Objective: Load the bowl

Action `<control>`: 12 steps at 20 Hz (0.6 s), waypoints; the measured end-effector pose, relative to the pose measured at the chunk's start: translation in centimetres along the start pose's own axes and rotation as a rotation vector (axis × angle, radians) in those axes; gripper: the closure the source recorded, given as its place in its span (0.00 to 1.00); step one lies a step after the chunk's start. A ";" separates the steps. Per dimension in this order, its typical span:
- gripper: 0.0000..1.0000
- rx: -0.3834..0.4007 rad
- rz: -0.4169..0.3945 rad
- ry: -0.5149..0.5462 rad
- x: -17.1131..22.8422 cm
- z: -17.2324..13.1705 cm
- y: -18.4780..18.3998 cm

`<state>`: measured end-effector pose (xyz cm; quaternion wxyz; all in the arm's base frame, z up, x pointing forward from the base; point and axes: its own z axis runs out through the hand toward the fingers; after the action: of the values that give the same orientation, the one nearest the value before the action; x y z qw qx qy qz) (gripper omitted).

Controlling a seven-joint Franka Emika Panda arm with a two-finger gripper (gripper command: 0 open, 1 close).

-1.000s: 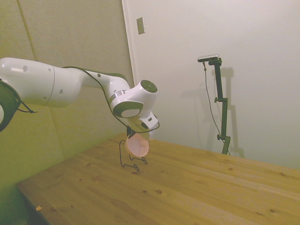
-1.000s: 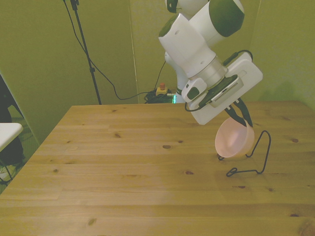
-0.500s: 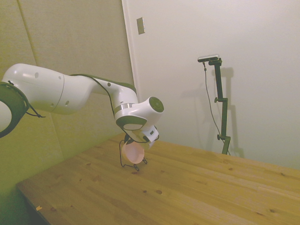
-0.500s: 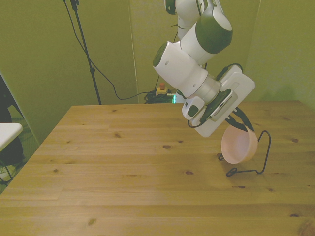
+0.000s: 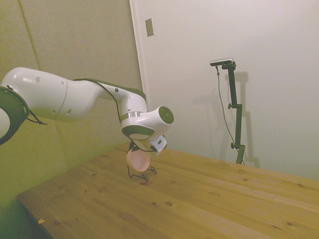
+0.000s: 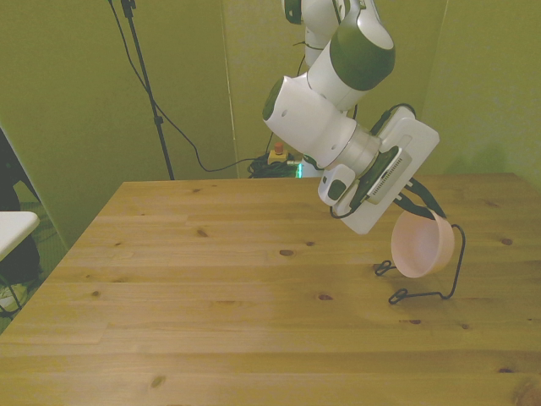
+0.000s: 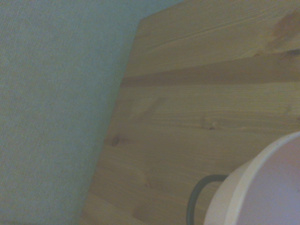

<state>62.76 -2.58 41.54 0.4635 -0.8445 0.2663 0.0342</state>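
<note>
The pale pink bowl point(image 6: 420, 246) hangs tipped on its side just above the table, its rim pinched by my gripper point(image 6: 423, 213), which is shut on it. It sits against the upright loop of the thin black wire rack point(image 6: 455, 264) near the front view's right edge; I cannot tell whether it rests on the wire. From the side, the bowl point(image 5: 138, 160) hangs below the wrist with the rack's feet point(image 5: 141, 175) under it. In the wrist view the bowl's rim point(image 7: 255, 187) lies close by, with a curve of rack wire point(image 7: 195, 196) beside it.
The wooden table point(image 6: 211, 288) spreads wide toward the front view's left. The rack stands close to the table's edge by the padded wall point(image 5: 89, 129). A white object point(image 6: 13, 228) sits off the table at the front view's left.
The arm has come down and carried the bowl toward the front view's right, up to the rack's loop. The bowl has tipped further onto its side.
</note>
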 end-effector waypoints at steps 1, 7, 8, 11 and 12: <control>1.00 0.008 0.000 -0.002 0.0 0.1 0.2; 1.00 0.040 0.001 -0.013 0.1 0.5 1.1; 1.00 0.042 0.002 -0.014 0.1 0.4 1.2; 1.00 0.045 0.010 -0.013 0.4 0.4 1.6; 1.00 0.045 0.013 -0.012 0.5 0.4 1.7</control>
<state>62.43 -3.23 39.86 0.4839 -0.8318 0.2696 0.0363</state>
